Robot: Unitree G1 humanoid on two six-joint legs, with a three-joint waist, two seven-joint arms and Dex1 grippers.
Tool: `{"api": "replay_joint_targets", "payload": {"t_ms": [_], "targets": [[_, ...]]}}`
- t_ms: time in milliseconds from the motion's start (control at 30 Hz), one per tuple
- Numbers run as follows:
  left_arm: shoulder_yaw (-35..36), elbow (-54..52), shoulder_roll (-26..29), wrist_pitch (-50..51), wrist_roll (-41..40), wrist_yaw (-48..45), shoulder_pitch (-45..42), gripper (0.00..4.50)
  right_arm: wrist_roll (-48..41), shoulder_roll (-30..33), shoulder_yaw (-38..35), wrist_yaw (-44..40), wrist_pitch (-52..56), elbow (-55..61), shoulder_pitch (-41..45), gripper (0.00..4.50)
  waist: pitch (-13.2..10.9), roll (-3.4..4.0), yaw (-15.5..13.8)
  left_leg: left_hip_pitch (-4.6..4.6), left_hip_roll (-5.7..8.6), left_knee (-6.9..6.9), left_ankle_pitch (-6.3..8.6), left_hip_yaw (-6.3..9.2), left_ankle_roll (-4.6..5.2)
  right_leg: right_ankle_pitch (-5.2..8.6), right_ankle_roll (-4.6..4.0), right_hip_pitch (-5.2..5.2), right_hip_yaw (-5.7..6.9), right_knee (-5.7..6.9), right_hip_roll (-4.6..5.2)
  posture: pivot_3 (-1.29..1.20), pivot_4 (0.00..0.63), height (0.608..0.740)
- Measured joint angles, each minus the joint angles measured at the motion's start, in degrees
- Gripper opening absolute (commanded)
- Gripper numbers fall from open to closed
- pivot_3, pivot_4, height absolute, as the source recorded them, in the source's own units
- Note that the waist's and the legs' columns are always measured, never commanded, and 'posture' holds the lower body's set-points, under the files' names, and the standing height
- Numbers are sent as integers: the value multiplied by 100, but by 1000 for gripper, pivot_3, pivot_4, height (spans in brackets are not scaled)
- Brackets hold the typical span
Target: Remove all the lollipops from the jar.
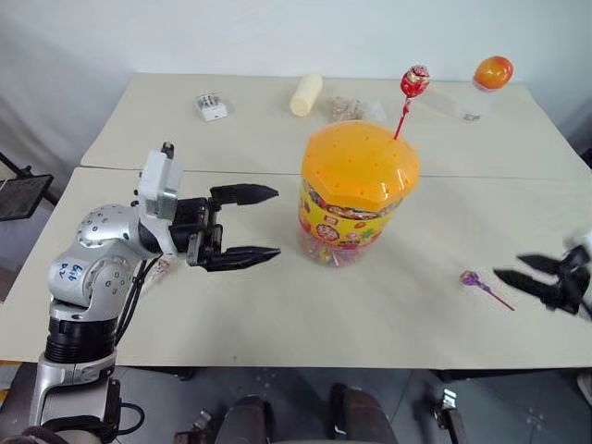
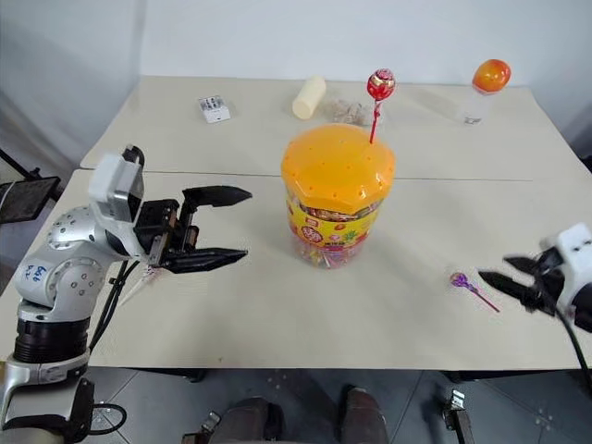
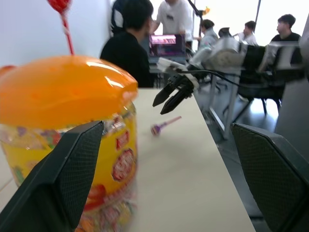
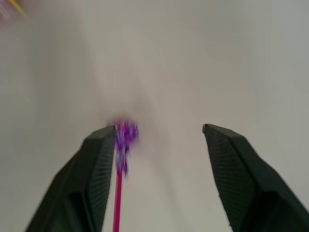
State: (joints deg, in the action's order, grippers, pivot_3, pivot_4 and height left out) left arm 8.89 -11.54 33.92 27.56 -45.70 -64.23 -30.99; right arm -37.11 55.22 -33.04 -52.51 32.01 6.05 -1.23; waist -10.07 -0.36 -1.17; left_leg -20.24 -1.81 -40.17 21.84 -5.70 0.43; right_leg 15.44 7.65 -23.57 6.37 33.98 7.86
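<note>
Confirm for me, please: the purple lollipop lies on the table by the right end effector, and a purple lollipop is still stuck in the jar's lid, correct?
Not quite. The lollipop standing in the jar lid is red, as the left eye view shows. The purple lollipop does lie on the table by the right end effector.

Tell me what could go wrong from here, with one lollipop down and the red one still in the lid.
The red lollipop stands on a thin stick in the jar lid; a pull might tip the jar unless the open left gripper steadies it. The purple lollipop lies just ahead of the open right gripper, which could knock it.
</note>
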Motion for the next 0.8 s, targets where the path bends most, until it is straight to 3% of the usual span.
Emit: {"api": "replay_joint_targets", "payload": {"t_ms": [67,133,300,433,633,800], "targets": [[86,25,-76,111,-174,221,-54,4500,-386,-103,-155,-156,-161,301,417,2862,-1,2,-1,4,-1,1,0,6,-1,0,0,0,1,10,0,0,150,740],[333,138,-254,278,-413,563,-153,4500,-809,-440,-53,174,-28,429,1397,2862,-6,-4,28,0,-6,-10,0,10,-2,-1,-2,0,0,9,-2,0,150,740],[596,168,-602,729,-1066,1257,-407,4500,-1196,-958,1063,1092,558,713,3380,2862,-7,0,39,-1,-5,-9,1,27,-5,-2,-3,-4,8,29,-1,0,150,740],[625,155,-602,830,-1145,1384,-385,4500,-1178,-1331,1642,1575,993,465,3929,2862,-7,0,-34,-17,1,-5,4,42,-10,-3,-1,-13,28,34,1,0,150,740],[624,99,-609,861,-1149,1411,-309,4500,-1179,-1551,2035,1567,1205,459,4281,2862,-7,0,3,-20,1,4,5,40,-9,-5,4,-14,39,20,1,0,150,740],[640,55,-609,842,-1149,1440,-249,4500,-1129,-1608,2081,1558,1200,307,4358,1276,-7,0,0,-19,-1,-12,3,34,-9,-5,3,-9,34,20,1,0,150,740]]}}
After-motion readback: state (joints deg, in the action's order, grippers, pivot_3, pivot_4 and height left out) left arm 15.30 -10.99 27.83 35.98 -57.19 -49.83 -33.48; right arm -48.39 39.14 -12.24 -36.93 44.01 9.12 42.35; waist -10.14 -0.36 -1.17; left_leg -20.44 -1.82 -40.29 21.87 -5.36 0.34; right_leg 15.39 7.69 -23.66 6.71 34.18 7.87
